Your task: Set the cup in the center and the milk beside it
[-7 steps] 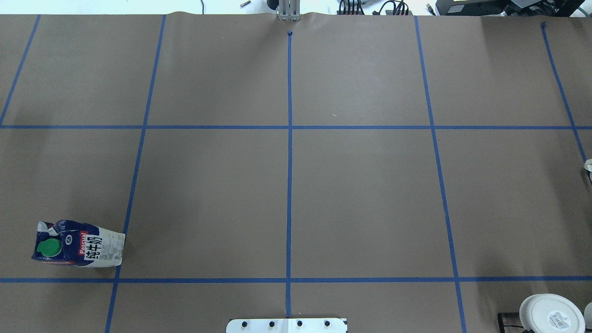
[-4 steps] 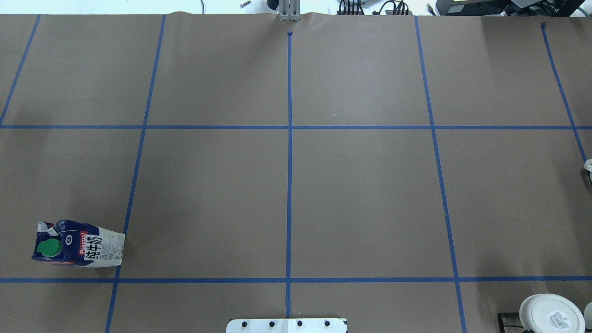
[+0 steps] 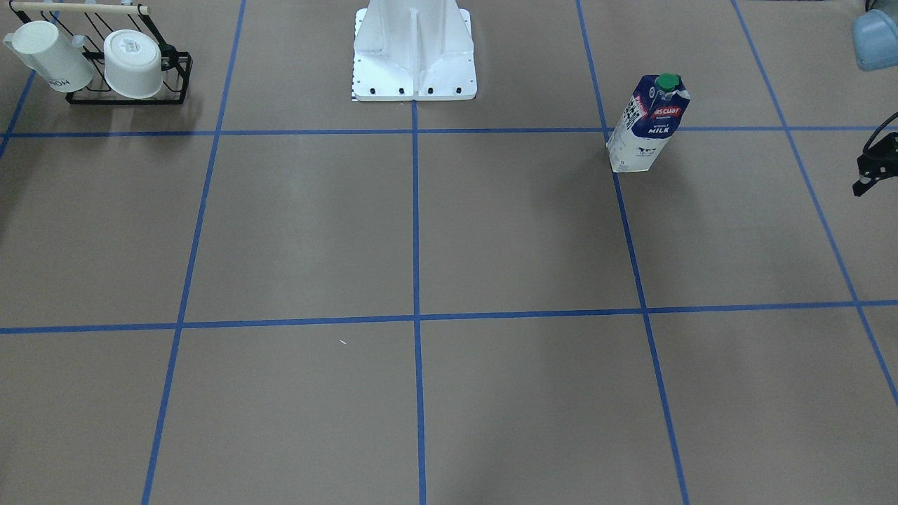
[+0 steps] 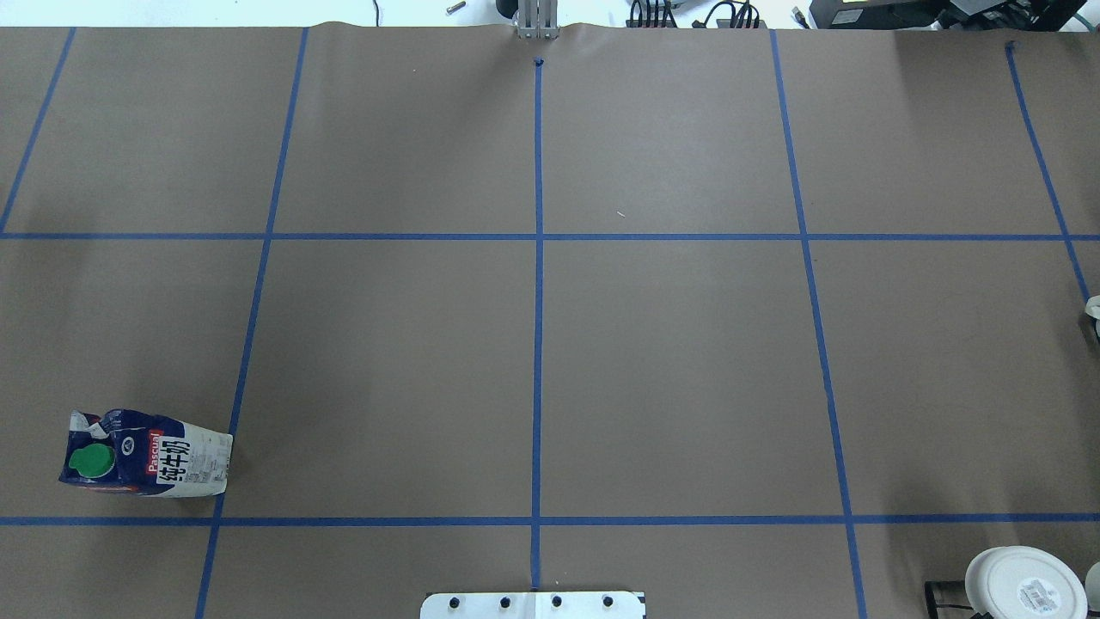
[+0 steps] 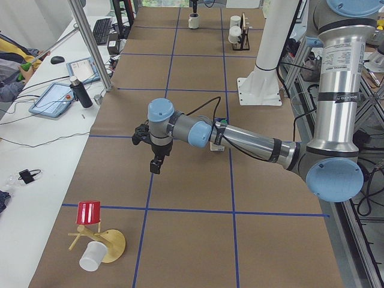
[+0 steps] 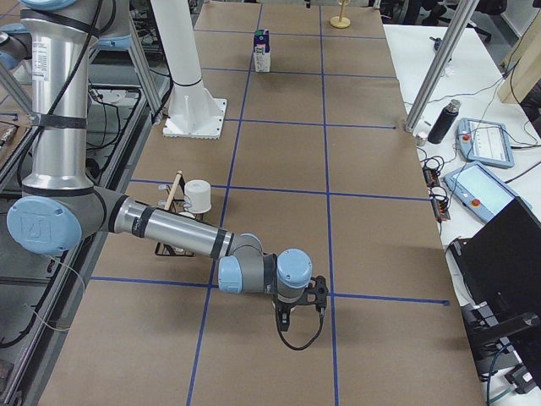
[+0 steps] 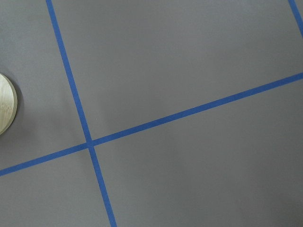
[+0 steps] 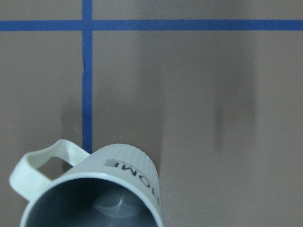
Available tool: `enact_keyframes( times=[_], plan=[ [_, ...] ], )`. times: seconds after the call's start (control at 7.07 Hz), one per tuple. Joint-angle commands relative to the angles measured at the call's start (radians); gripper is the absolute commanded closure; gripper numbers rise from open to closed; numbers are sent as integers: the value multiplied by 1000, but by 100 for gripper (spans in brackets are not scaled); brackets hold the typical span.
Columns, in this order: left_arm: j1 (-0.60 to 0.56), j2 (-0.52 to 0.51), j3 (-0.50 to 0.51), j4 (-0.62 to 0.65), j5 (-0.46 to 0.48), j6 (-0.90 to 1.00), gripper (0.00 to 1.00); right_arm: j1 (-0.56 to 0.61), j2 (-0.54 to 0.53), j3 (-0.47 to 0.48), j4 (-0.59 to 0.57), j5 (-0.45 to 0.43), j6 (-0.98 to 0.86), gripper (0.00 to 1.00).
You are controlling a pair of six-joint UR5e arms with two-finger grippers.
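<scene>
The milk (image 4: 146, 454) stands upright on the robot's left; it also shows in the front view (image 3: 649, 126). The cup (image 8: 90, 194), white with a grey inside, fills the bottom of the right wrist view, close under the right gripper (image 6: 283, 320). No fingers show there, so I cannot tell if the cup is held. The left gripper (image 5: 156, 165) hangs above the table beyond the milk; it is open. The center crossing (image 4: 538, 236) is bare.
A black rack (image 3: 126, 95) on the robot's right holds a taller lettered mug (image 3: 45, 45) and a label-based cup (image 3: 133, 63). The white robot base (image 3: 414, 77) is mid-table. A wooden stand (image 5: 108, 243) with a red cup (image 5: 90, 213) sits at the left end.
</scene>
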Motion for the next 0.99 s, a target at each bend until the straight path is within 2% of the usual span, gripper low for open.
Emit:
enact_keyframes(
  times=[0.0,0.14,0.57,0.85],
  plan=[
    [0,1,-1,0,-2,0,2,-4,13,-58,72,12,66,16],
    [0,1,0,0,-2,0,2,-7,17,-55,75,14,113,99],
    [0,1,0,0,-3,-2,2,-45,43,-28,78,16,109,100],
    [0,1,-3,0,-3,-2,2,-41,31,105,63,20,118,100]
  ],
)
